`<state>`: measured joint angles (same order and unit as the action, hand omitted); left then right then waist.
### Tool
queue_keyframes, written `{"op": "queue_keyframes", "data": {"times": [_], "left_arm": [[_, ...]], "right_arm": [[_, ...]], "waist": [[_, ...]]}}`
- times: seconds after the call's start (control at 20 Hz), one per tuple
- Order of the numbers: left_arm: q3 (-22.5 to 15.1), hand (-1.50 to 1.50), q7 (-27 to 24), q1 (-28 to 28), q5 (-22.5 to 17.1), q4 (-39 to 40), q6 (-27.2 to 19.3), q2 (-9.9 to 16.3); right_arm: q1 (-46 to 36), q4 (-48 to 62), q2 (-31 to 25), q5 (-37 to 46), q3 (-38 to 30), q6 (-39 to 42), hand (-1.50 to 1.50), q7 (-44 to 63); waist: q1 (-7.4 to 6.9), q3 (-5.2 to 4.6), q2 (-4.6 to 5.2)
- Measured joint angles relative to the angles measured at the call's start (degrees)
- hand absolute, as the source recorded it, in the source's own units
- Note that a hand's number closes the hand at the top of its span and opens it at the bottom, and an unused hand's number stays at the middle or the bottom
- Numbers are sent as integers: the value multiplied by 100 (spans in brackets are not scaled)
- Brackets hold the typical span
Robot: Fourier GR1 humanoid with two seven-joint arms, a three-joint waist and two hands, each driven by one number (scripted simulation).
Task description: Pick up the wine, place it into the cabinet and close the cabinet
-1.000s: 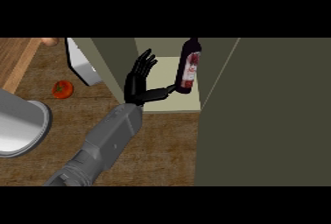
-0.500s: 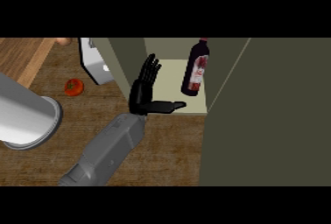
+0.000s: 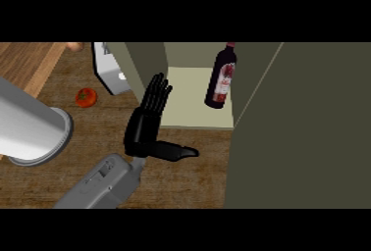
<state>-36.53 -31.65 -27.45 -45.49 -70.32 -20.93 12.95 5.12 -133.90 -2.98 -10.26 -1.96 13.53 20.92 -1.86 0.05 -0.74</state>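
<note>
Head view: fingers of one hand straight and stretched out flat, pointing up toward the cabinet, thumb sticking out sideways to the right, nothing held. Which hand it is cannot be told for sure (only one grey forearm shows, coming in from the lower left of the frame). Fingertips lie over the cabinet's left front edge, apart from the wine.

Wine bottle stands inside the cabinet on the pale shelf, dark glass with a red label, neck tilted toward the top of the view, just beside the cabinet's right inner wall. Hand and bottle not touching; bare shelf between them.

Cabinet door is open, a big olive-grey panel filling the right side of the view.

Left of the hand, on the wooden table: a small red tomato, near a white-grey slanted object leaning by the cabinet's left side (what it is cannot be told). Further left a large grey cylinder stands on the table. A lighter wooden board shows in the upper left corner.
</note>
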Motion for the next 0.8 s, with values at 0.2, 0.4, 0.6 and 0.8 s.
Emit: {"op": "queue_keyframes", "data": {"times": [0.2,0.4,0.6,0.8], "left_arm": [[-123,-150,454,695,182,-1524,-492,469],[-139,-150,733,1336,388,-2690,-753,867],[-95,-150,766,1898,558,-3349,-876,1130],[77,-150,737,2433,652,-3901,-1023,1459]], "right_arm": [[-28,-105,62,117,171,-56,-150,77],[-27,-123,-83,86,170,112,150,108],[-138,-110,-296,301,443,380,150,220],[50,-188,-609,103,744,922,150,303]], "waist": [[51,-2,21],[97,-2,39],[100,-3,48],[98,-3,48]]}}
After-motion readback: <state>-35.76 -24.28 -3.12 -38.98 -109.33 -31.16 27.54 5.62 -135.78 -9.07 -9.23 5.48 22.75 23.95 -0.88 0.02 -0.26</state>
